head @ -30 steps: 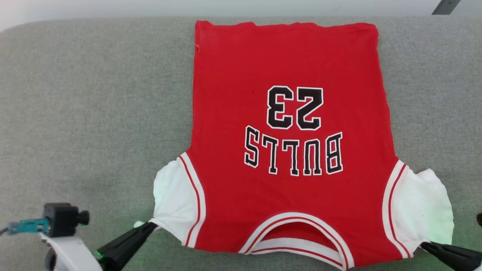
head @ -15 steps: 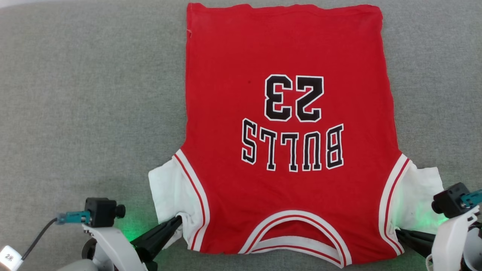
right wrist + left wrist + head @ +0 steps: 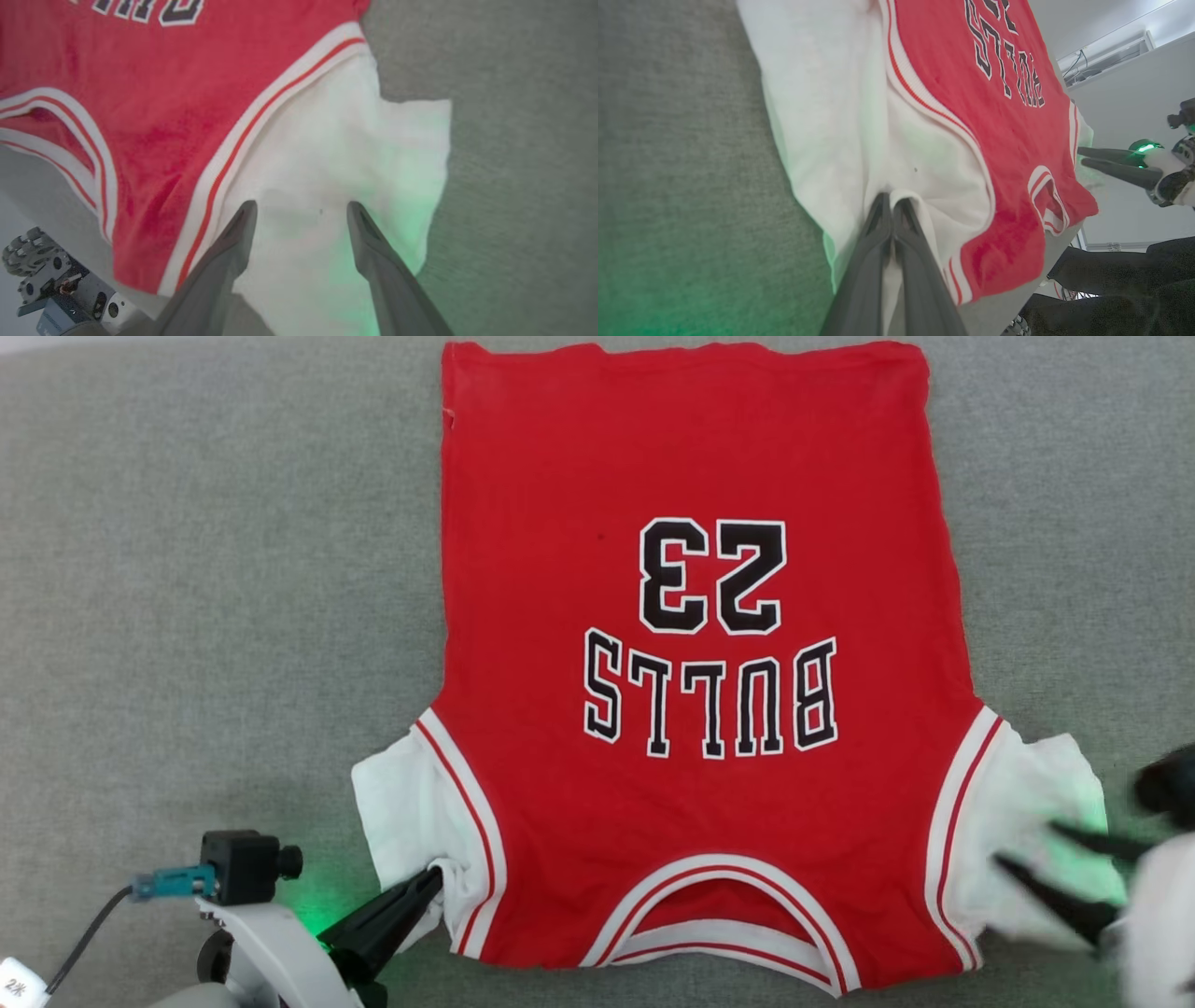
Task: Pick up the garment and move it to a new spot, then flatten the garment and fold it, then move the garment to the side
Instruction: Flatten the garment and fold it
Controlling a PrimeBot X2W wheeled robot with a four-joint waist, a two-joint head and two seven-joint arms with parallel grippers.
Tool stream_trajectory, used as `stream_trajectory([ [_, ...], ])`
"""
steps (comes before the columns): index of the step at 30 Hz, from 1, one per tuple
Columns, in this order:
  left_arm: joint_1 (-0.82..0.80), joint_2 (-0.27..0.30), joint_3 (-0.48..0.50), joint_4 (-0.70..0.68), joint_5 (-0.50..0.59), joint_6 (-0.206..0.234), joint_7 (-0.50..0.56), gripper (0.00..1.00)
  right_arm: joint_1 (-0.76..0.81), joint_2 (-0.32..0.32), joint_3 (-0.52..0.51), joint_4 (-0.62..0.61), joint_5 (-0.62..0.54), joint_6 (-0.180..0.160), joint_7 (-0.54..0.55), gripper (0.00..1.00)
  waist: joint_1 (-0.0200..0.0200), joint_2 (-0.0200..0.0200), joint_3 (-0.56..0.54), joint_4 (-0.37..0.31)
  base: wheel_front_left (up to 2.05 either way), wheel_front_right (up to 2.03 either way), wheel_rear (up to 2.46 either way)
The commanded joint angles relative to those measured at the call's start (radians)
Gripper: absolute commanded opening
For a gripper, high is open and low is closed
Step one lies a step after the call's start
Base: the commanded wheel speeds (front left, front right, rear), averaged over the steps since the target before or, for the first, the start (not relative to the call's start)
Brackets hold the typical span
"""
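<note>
Left claw (image 3: pixel 891 200) lies low at the near edge, pinching shirt (image 3: pixel 691 448) sleeve; right claw (image 3: pixel 301 207) spread above other sleeve, blurred in head view.

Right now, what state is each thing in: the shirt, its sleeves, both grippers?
Bright red soft jersey shirt: spread flat, unfolded, print up, collar at the near edge.
Left white sleeve: bunched where it is pinched.
Right white sleeve: lying loose, not gripped.
Left gripper: shut on the left white sleeve.
Right gripper: open, fingers apart over the right white sleeve.
Grey fabric surface: bearing the shirt.
</note>
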Motion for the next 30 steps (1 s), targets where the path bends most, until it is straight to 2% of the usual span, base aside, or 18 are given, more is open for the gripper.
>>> stream_trajectory([
  [1, 0.014, -0.023, -0.001, -0.003, 0.014, 0.003, 0.002, 0.00, 0.013, -0.025, -0.064, -0.054, 0.030, -0.002, 0.031, 1.00, 0.0001, 0.0000, 0.009, 0.008, 0.00, 0.00, 0.00],
  [3, 0.010, -0.028, 0.011, -0.013, 0.034, 0.003, 0.001, 0.00, 0.015, -0.072, -0.160, -0.123, 0.061, -0.002, 0.082, 1.00, 0.0001, 0.0000, 0.022, 0.017, 0.00, 0.00, 0.00],
  [7, -0.015, -0.051, 0.031, -0.038, 0.077, 0.002, -0.001, 0.00, -0.081, -0.097, -0.326, -0.176, 0.103, -0.002, 0.166, 1.00, 0.0001, 0.0000, 0.062, 0.053, 0.00, 0.00, 0.00],
  [10, -0.038, -0.075, 0.036, -0.050, 0.107, 0.002, -0.002, 0.00, -0.231, -0.067, -0.368, -0.125, 0.083, -0.002, 0.207, 1.00, 0.0001, 0.0000, 0.100, 0.089, 0.00, 0.00, 0.00],
  [11, -0.038, -0.075, 0.036, -0.050, 0.107, 0.002, -0.002, 0.00, -0.231, -0.067, -0.368, -0.125, 0.083, -0.002, 0.207, 1.00, 0.0001, 0.0000, 0.100, 0.089, 0.00, 0.00, 0.00],
  [14, -0.068, -0.103, 0.026, -0.057, 0.132, 0.000, -0.002, 0.00, -0.429, -0.007, -0.343, 0.004, 0.006, -0.002, 0.238, 1.00, 0.0001, 0.0000, 0.143, 0.137, 0.00, 0.00, 0.00],
  [21, -0.135, -0.159, -0.002, -0.053, 0.154, 0.000, -0.001, 0.00, -0.858, 0.106, -0.197, 0.390, -0.226, -0.002, 0.331, 1.00, 0.0001, 0.0000, 0.243, 0.239, 0.00, 0.00, 0.00],
  [24, -0.158, -0.181, -0.022, -0.049, 0.155, 0.001, 0.001, 0.00, -0.978, 0.134, -0.181, 0.548, -0.284, -0.002, 0.382, 1.00, 0.0001, 0.0000, 0.275, 0.279, 0.00, 0.00, 0.00],
  [30, -0.169, -0.195, -0.043, -0.034, 0.145, 0.005, 0.004, 0.00, -1.122, 0.182, -0.191, 0.769, -0.368, -0.002, 0.472, 1.00, 0.0001, 0.0000, 0.317, 0.320, 0.00, 0.00, 0.00],
])
